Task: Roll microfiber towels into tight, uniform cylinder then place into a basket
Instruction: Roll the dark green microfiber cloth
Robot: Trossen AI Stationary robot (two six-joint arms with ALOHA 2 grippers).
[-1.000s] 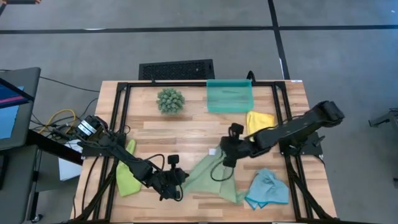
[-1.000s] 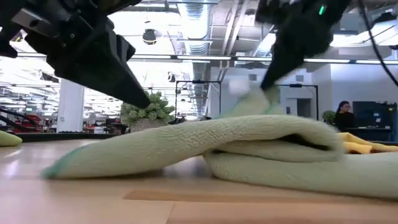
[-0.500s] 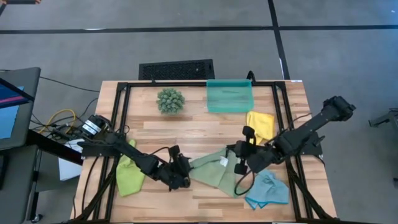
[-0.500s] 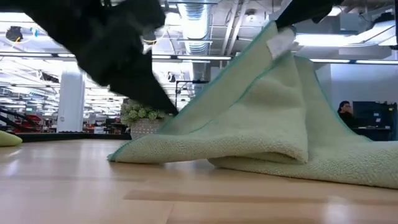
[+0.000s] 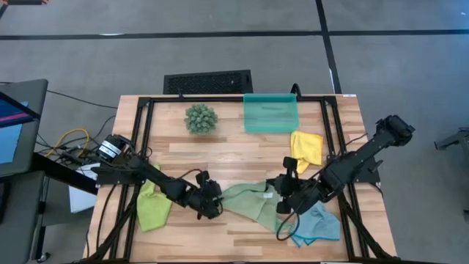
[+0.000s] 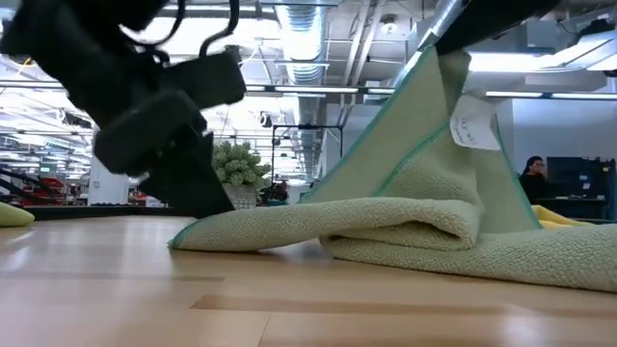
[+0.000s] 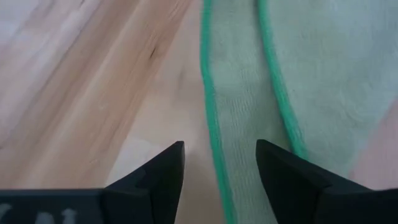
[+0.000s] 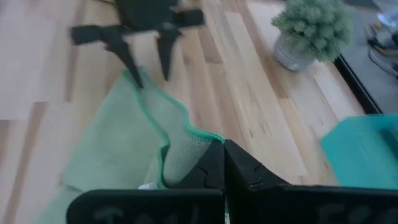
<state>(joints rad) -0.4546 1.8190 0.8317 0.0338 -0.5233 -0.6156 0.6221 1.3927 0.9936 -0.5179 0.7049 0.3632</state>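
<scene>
The sage green towel point(image 5: 249, 202) lies bunched near the table's front, its lower layers flat on the wood. My right gripper point(image 5: 281, 202) is shut on a raised part of it. My left gripper point(image 5: 212, 204) stands open and low at the towel's left corner point(image 8: 134, 78), with the teal-hemmed edge point(image 7: 214, 143) running between its fingers; whether they touch it, I cannot tell. The lime green towel point(image 5: 152, 207) lies at the left, the yellow one point(image 5: 306, 145) at the right, the light blue one point(image 5: 316, 224) at the front right. The teal basket point(image 5: 270, 112) stands at the back. My right gripper pinches a hemmed edge of the sage towel near its white label point(image 8: 186, 146) between its two shut fingers, slanting down from the table's right. That part stands up as a taut flap point(image 6: 424, 125) below the fingers, while the rest of the towel lies folded on the table.
A spiky green plant ball point(image 5: 201, 118) sits at the back left of the basket. A black slotted grille point(image 5: 208, 81) lies beyond the far edge. Black frame rails point(image 5: 143, 139) run along the table's sides. Bare wood shows between the towel and the plant.
My right gripper has gone toward the table's right and near edge and up, drawing the sage towel's held edge into a raised flap; the towel has bunched rightward. My left gripper has opened, gone lower, moved a little toward the far edge, and now stands at the towel's left corner.
</scene>
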